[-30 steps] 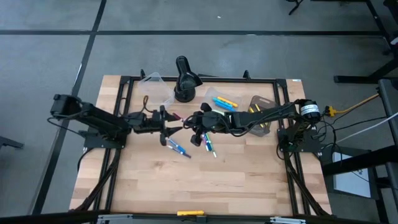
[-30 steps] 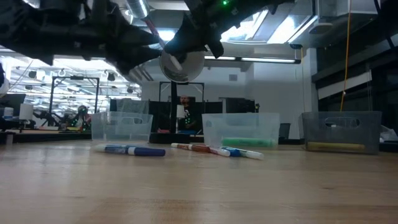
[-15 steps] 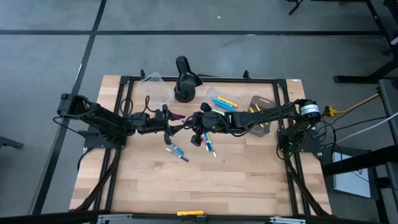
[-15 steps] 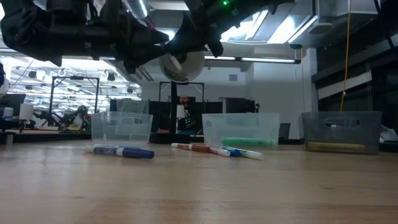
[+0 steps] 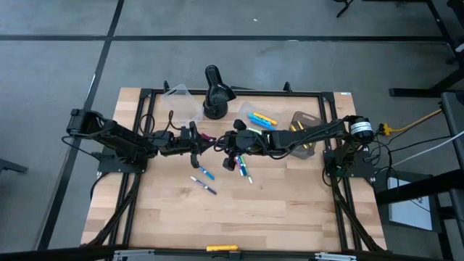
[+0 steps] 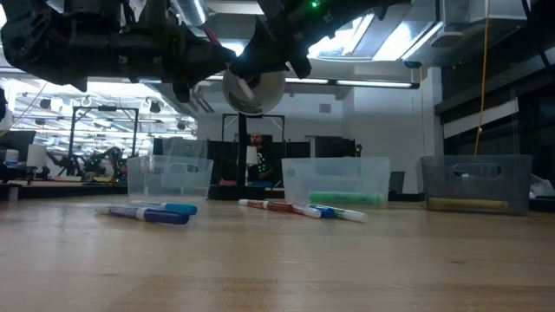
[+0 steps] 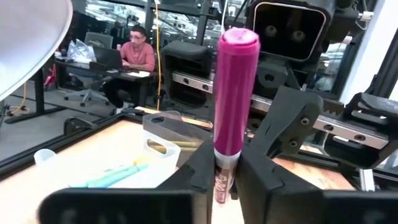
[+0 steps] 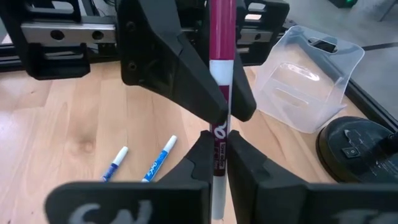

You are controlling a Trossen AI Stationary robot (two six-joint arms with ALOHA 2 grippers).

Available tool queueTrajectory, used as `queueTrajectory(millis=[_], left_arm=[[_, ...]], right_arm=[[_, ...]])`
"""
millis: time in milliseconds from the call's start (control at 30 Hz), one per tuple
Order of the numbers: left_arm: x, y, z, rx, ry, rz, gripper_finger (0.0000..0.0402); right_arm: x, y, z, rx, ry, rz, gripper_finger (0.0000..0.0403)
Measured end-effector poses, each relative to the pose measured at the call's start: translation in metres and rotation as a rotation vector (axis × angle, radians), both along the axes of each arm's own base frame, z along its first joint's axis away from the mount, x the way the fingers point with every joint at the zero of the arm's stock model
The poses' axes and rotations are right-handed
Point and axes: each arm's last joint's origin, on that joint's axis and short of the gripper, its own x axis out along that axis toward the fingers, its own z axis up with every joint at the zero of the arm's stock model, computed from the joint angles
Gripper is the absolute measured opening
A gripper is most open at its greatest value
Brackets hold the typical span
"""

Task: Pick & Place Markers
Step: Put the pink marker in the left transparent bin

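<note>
- Left gripper [image 5: 197, 142] and right gripper [image 5: 226, 143] meet nose to nose above mid-table, both raised clear of the wood.
- Magenta marker [image 7: 231, 106] spans between them: left fingers [image 7: 198, 168] pinch the middle of the barrel, right fingers [image 8: 200, 157] pinch the barrel nearer its white tail end.
- Right wrist view: the left gripper's dark fingers close round the same marker from the far side.
- 2 blue markers [image 5: 205, 179] lie loose on the table [image 5: 181, 217] below the grippers, near each other.
- Further markers [image 5: 245, 171] lie under the right arm; low view shows a red and a blue one end to end.
- Clear tub [image 5: 262, 119] behind holds cyan and yellow markers.
- Black lamp [image 5: 215, 94] stands at the far edge beside another clear tub [image 5: 181, 101].
</note>
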Motion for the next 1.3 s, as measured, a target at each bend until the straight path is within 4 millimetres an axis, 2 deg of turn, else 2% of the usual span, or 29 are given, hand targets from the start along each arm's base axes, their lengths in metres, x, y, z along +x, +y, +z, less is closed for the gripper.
queueTrajectory(millis=[300,467,700,867,1300], left_arm=[[0.000,0.000,0.000,-0.006,0.001,-0.003,0.0034],[0.000,0.000,-0.002,-0.006,0.024,0.000,0.0034],[-0.004,0.001,-0.001,0.031,0.089,0.033,0.0034],[-0.014,0.004,0.005,0.092,0.163,0.147,0.0034],[-0.053,0.016,0.026,0.315,0.353,0.577,0.0034]], right_arm=[[0.000,0.000,0.000,0.001,-0.001,-0.001,0.0062],[-0.002,0.000,-0.003,0.018,0.033,-0.013,0.0104],[-0.011,-0.001,-0.018,0.083,0.193,-0.059,0.0171],[-0.018,-0.001,-0.026,0.130,0.287,-0.105,0.0192],[-0.025,-0.002,-0.032,0.133,0.380,-0.126,0.0194]])
